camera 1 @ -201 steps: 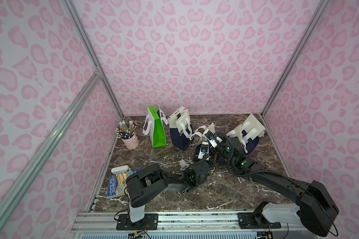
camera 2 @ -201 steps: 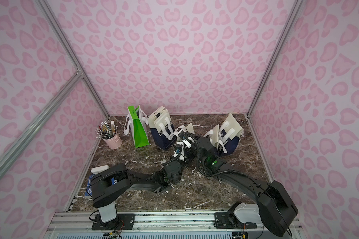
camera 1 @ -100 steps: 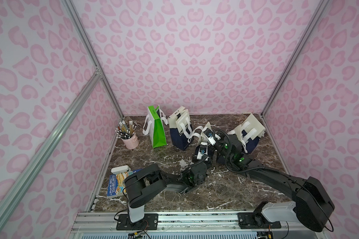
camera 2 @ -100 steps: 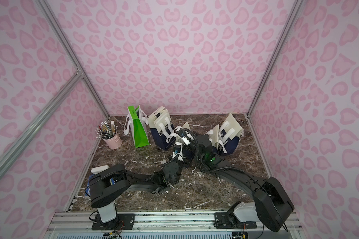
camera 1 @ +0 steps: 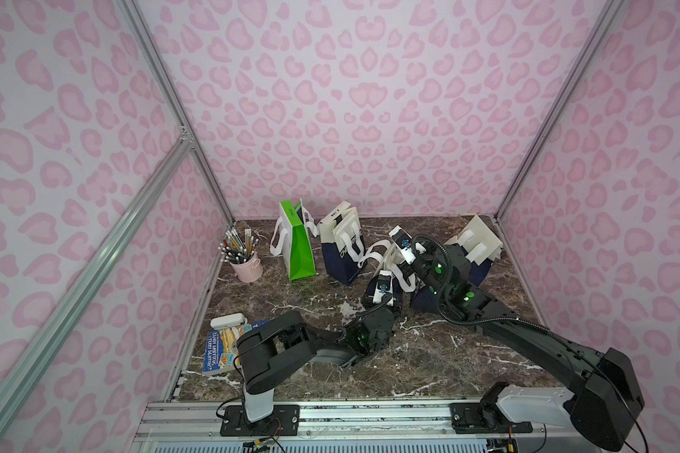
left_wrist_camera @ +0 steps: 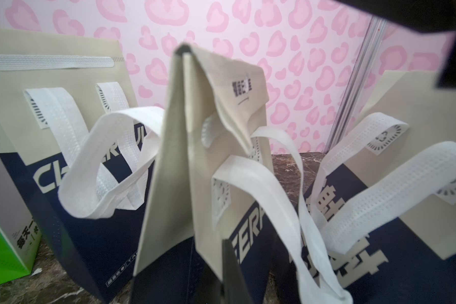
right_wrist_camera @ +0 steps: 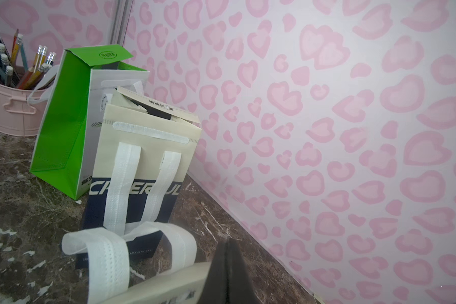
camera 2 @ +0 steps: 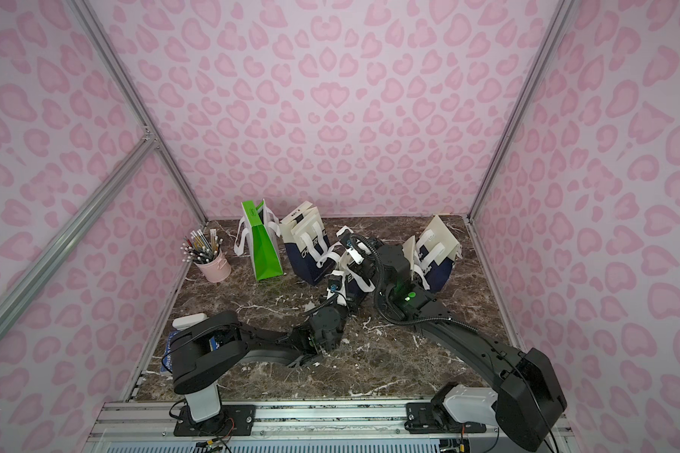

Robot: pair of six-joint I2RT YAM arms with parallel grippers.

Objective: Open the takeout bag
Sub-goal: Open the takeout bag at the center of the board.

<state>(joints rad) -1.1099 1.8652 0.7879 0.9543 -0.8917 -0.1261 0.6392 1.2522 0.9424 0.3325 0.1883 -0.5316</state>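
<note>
The takeout bag [left_wrist_camera: 169,184], beige over navy with white strap handles, stands mid-table between two like bags in both top views [camera 1: 388,261]. In the left wrist view my left gripper [left_wrist_camera: 223,273] is shut on the lower edge of its beige front panel. My right gripper [right_wrist_camera: 227,268] is shut just above the bag's beige top flap [right_wrist_camera: 169,287]. In the left wrist view that flap stands up in a peak [left_wrist_camera: 195,68]. The bag's mouth is hidden.
A second beige-navy bag [camera 1: 342,251] and a green bag [camera 1: 297,251] stand behind on the left. A third beige-navy bag [camera 1: 476,247] is at the right. A pink pencil cup [camera 1: 246,262] sits by the left wall, a book [camera 1: 222,349] at the front left.
My right gripper has shut and moved up above the bag's top flap. The left gripper has kept its grip and barely moved.
</note>
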